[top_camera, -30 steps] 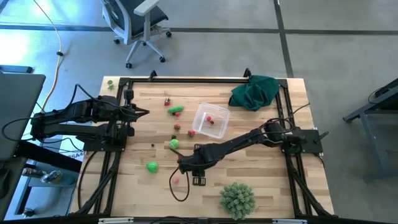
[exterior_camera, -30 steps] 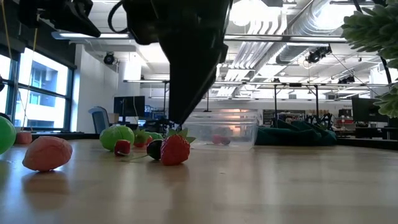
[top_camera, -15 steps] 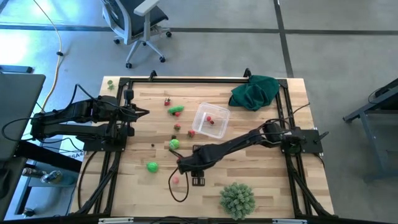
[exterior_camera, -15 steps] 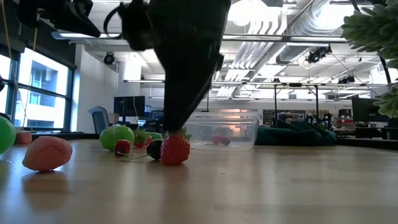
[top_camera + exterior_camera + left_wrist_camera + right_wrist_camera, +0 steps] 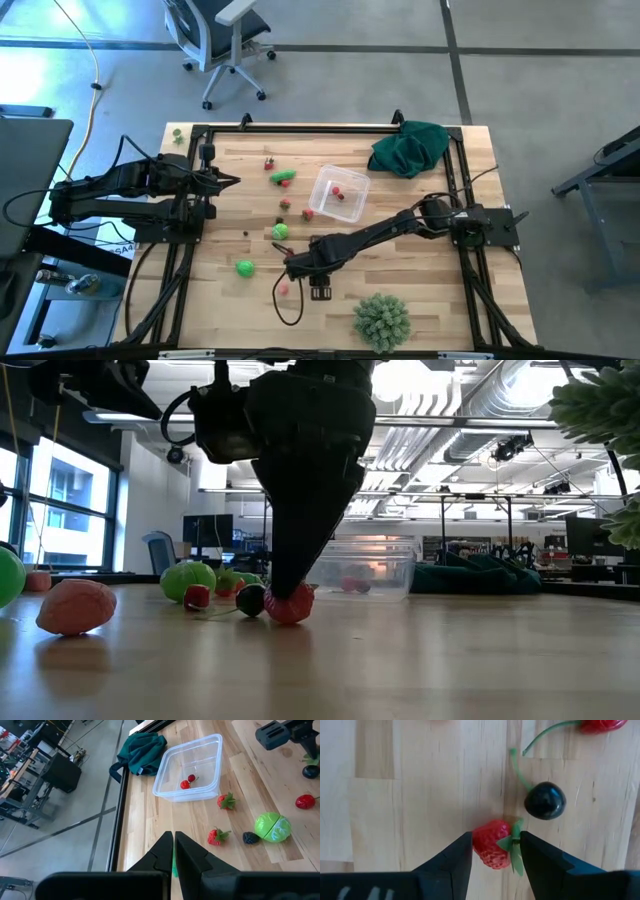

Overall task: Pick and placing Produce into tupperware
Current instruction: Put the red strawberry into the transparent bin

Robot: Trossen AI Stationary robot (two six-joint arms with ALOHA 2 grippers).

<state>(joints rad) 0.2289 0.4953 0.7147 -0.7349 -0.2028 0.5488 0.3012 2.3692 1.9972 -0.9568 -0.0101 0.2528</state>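
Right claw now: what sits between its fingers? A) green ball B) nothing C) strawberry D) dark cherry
C: in the right wrist view the right claw is open with its fingers on either side of the strawberry on the table; the dark cherry lies beyond them.

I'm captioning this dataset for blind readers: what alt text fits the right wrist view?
The right gripper, open, straddles a red toy strawberry lying on the wooden table, one dark finger at each side. Just beyond it lies a dark cherry with a green stem, and a red piece shows at the frame's edge.
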